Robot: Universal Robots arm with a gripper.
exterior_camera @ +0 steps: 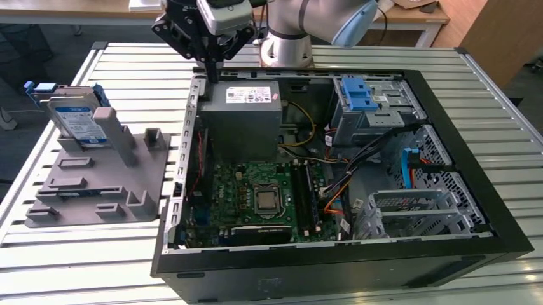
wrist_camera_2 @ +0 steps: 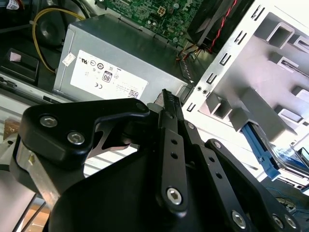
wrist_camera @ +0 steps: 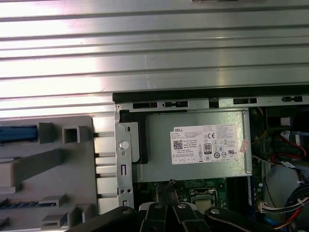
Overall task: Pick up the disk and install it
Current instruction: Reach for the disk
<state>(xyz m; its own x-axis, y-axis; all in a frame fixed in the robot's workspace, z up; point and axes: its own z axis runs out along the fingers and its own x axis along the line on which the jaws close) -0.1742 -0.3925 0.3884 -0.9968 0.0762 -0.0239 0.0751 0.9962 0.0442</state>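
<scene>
at the exterior view's left the disk (exterior_camera: 75,122) stands on its edge in a slot at the far end of a grey stand (exterior_camera: 102,184). its labelled silver face and blue carrier show, and it is well apart from the gripper (exterior_camera: 210,71). the stand lies on the slatted metal table (exterior_camera: 127,70), with bare slats open beyond it and in front of it. its right edge sits just beside the left wall of the open computer case (exterior_camera: 475,190).

the gripper hangs over the case's far left corner, above the rim where the wall meets the grey power supply (exterior_camera: 244,117). its claw is narrow, the fingers pressed together to a point with nothing between them.

further right inside the case are the green motherboard (exterior_camera: 254,197) toward the near side, a blue-latched bay (exterior_camera: 360,95) by the far wall and a perforated metal cage (exterior_camera: 416,206) at the near right. cables cross the gap between them. bare table runs on past the case's right wall.

the first wrist view looks straight down and shows the case's far rim as a straight edge with wide bare slats beyond it. it also shows a blue strip of the carrier on the stand. the second wrist view shows the closed fingertips (wrist_camera_2: 167,99) close up near the power supply's corner. the slotted case wall and the stand's grey uprights lie just past them.
</scene>
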